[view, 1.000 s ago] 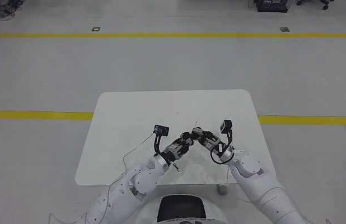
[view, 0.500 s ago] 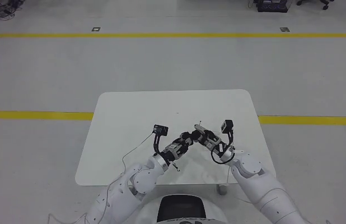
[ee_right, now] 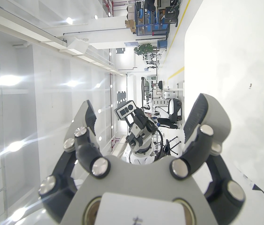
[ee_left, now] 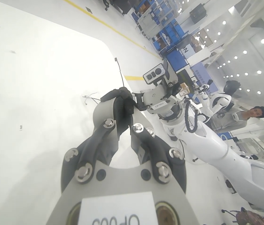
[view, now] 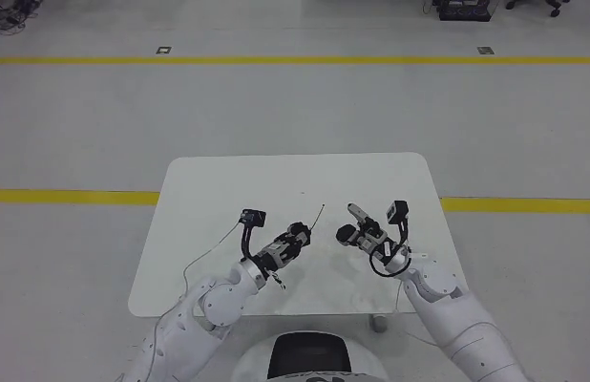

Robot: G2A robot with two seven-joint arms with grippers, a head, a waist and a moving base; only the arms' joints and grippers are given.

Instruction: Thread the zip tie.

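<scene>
A thin black zip tie sticks out from my left gripper over the near middle of the white table. In the left wrist view the left gripper is shut on the lower end of the zip tie, whose free end with a small head points away from the fingers. My right gripper hangs a short way to the right of it, open, with nothing between its fingertips. The right gripper faces the left arm.
The table's far half is bare white surface, with a few tiny dark specks. The table edge drops to a floor with yellow lines. My right arm is close beside the left gripper.
The two grippers were together at the zip tie; they have drawn apart. The right gripper has let go and opened, and the left gripper has moved left with the tie.
</scene>
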